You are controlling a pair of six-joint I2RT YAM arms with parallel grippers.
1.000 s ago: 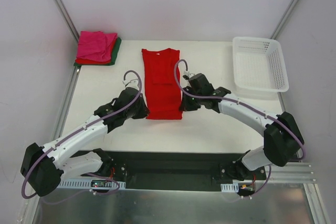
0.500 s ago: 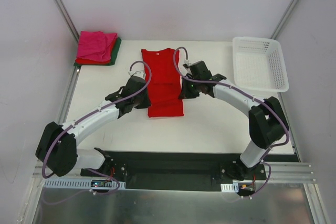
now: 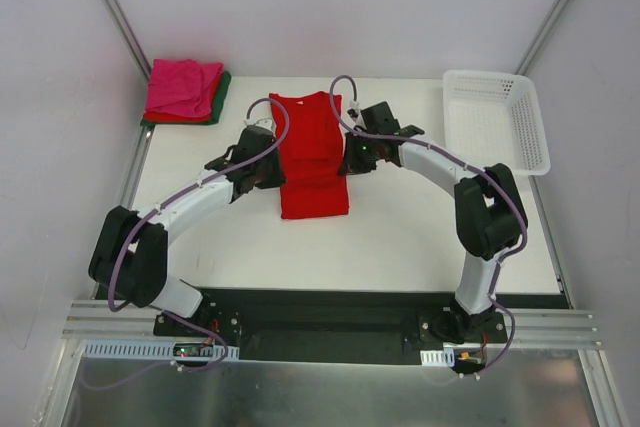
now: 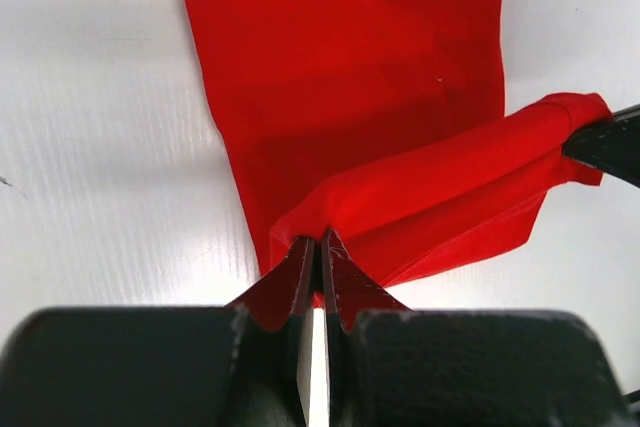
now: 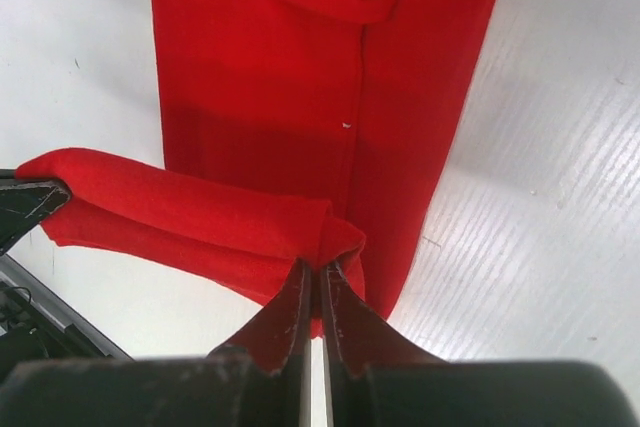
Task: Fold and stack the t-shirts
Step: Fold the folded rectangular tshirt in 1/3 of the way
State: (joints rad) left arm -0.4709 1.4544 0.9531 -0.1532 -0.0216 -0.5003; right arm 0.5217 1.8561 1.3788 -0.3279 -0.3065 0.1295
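the hem of the bright red cloth t-shirt [image 3: 312, 147] is being clamped at either side by the left gripper [image 4: 318, 250] and right gripper [image 5: 317, 275].

The t-shirt [image 3: 312, 162] is lying in the middle of the table [image 3: 400, 237], between the left gripper [image 3: 270, 169] and the right gripper [image 3: 347, 162]. The pile of folded t-shirts [image 3: 185, 90] is sitting behind on the left, the basket [image 3: 495, 127] behind on the right.

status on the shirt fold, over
Left gripper and right gripper both shut on red t-shirt hem corners. Hem lifted over the body, fold unfinished. Nothing blocking; folded stack, basket well aside.
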